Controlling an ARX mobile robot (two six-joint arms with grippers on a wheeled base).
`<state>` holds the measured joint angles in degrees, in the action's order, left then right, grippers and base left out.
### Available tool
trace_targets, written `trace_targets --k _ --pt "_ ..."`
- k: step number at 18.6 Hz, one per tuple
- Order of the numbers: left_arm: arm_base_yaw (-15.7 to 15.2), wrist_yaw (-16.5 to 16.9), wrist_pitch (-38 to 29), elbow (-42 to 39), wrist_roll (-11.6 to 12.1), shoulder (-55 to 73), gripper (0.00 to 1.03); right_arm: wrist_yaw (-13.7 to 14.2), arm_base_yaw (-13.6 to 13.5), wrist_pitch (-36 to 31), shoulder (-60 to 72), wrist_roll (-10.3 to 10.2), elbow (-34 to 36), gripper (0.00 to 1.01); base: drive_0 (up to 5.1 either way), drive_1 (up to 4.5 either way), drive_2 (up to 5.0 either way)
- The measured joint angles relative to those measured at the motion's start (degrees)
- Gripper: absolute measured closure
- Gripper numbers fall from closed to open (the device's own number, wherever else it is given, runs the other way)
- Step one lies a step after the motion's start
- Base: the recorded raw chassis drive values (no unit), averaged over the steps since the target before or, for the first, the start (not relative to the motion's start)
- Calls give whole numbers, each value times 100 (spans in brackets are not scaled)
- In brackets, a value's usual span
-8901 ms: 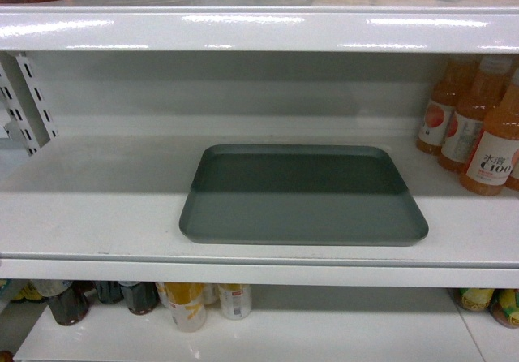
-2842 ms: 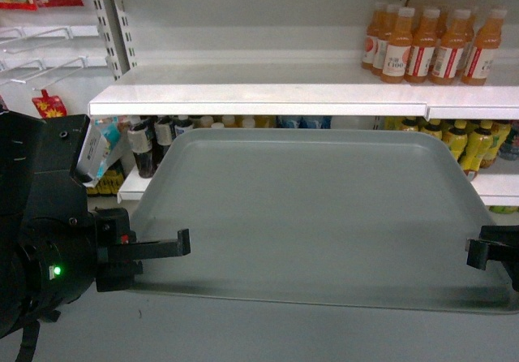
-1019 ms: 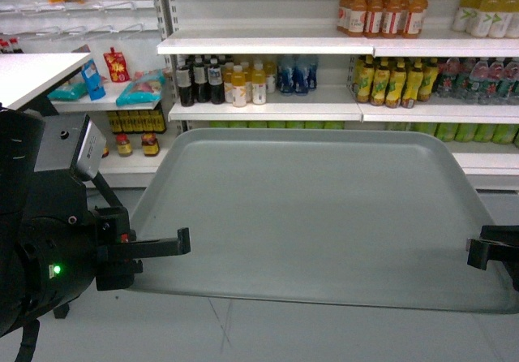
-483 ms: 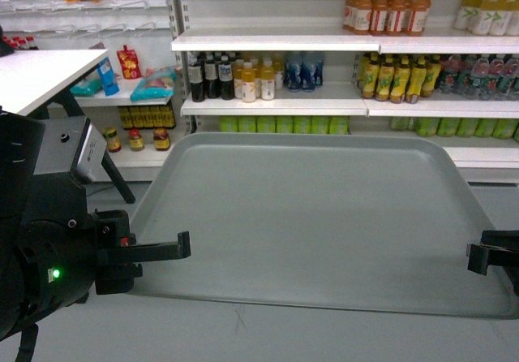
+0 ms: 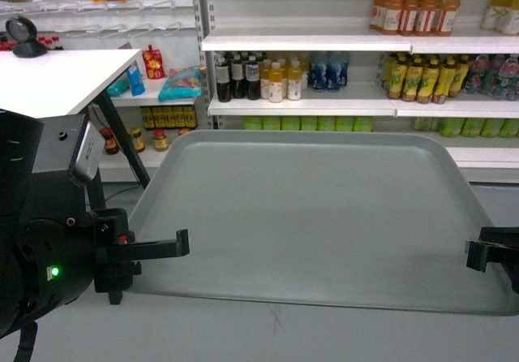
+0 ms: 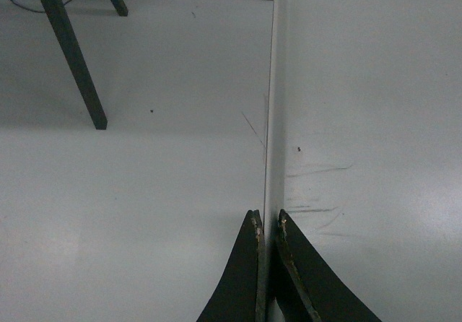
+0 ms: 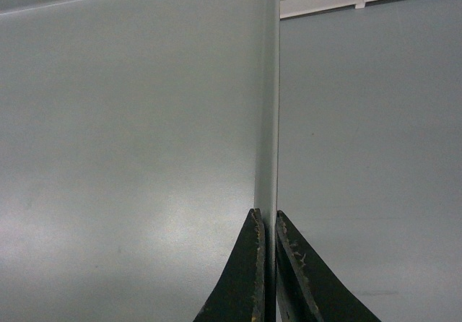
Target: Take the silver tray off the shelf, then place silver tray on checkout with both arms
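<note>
The silver tray [image 5: 316, 216] hangs level in mid-air across the middle of the head view, above a plain grey floor [image 5: 268, 333] that fills the bottom of the frame. The left gripper [image 5: 174, 244] pinches the tray's left rim at lower left, its bulky black housing showing a green light [image 5: 54, 272]; in the left wrist view the two black fingers [image 6: 245, 271] sit clamped on either side of the thin rim, with a few faint scratches on the tray surface beside them. The right gripper [image 5: 480, 254] grips the right rim at the lower right edge, and the right wrist view shows its fingers [image 7: 249, 275] closed on the rim in the same way. At upper left the white checkout [image 5: 57, 78] juts into the frame on dark slanted legs, a small black round scanner [image 5: 24, 37] standing near its far edge; it lies apart from the tray. Behind, white shelves [image 5: 308, 44] run along the top of the frame, stocked with rows of orange, yellow and dark bottles [image 5: 251, 74], and packets hang from hooks at far upper left.
</note>
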<state>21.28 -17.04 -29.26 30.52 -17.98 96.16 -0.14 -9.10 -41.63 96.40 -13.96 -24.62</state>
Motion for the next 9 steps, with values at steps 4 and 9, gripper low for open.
trace_targets --k 4,9 --pt "-2 2 -9 0 0 0 100 7 0 4 0 0 0 99 -501 245 245" --pt "-7 4 9 0 0 0 100 -2 -2 24 0 0 0 99 -505 240 240"
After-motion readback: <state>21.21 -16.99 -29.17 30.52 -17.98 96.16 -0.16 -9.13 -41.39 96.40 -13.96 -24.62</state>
